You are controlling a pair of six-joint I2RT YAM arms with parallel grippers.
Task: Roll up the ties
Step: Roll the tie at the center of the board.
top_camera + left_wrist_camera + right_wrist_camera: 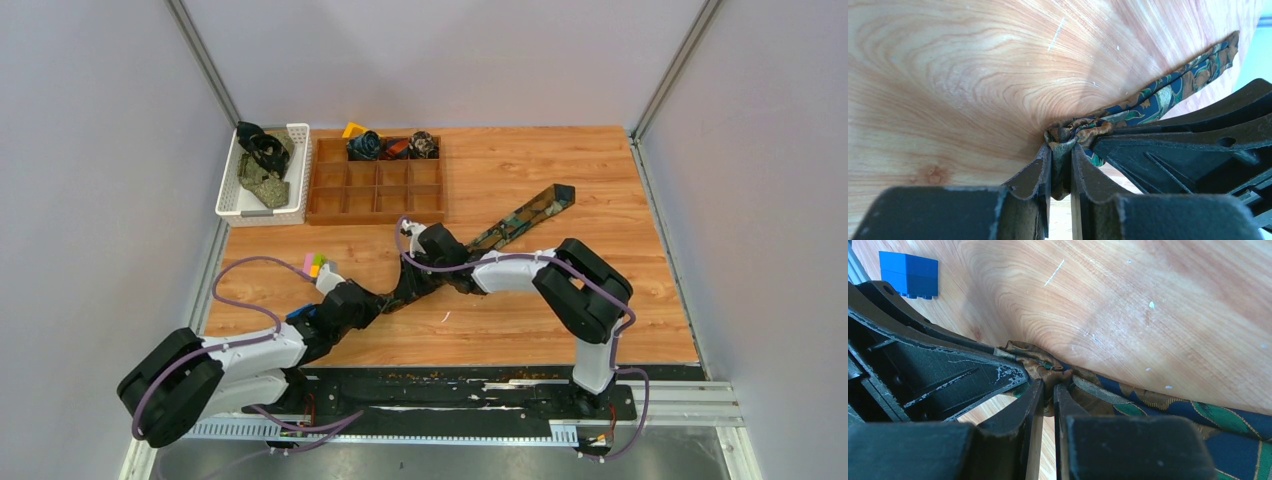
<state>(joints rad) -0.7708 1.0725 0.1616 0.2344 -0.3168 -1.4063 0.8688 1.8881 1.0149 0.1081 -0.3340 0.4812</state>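
A patterned tie [525,215] in navy, green and brown lies diagonally across the wooden table, its wide end at the far right. Its narrow end is bunched where both grippers meet. My left gripper [385,300] is shut on that bunched end, seen in the left wrist view [1062,150]. My right gripper [425,285] is shut on the same end right beside it, seen in the right wrist view [1048,387]. The tie [1168,95] runs away to the upper right. Rolled ties [395,146] sit in a wooden compartment tray [375,195]. More ties [262,160] lie in a white basket [232,205].
Small coloured blocks [315,264] lie near the left arm, and a blue block [908,274] shows in the right wrist view. A yellow block [352,130] sits behind the tray. The basket and tray stand at the back left. Grey walls enclose the table.
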